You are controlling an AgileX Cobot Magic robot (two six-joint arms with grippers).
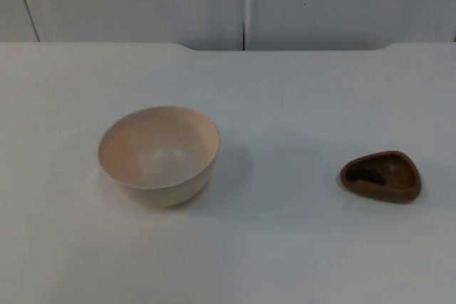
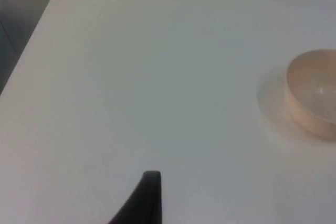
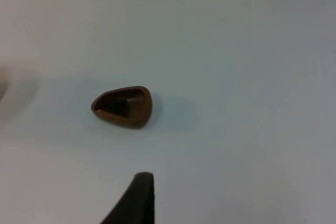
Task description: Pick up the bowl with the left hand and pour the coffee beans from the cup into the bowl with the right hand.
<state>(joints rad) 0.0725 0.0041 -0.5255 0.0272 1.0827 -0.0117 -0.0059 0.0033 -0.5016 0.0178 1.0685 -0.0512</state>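
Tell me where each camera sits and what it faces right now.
Top view: fixed above, looking down and forward at the white table, round beige bowl and small brown teardrop-shaped cup.
Left wrist view: on the left arm, looking along its claw; black fingertip, the bowl.
Right wrist view: on the right arm; black fingertip, the cup.
Shared: top and left wrist views share the bowl.

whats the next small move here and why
Probably bring the left gripper toward the bowl: it stands upright and untouched on the table, well apart from the cup. The right gripper sits short of the cup and holds nothing.
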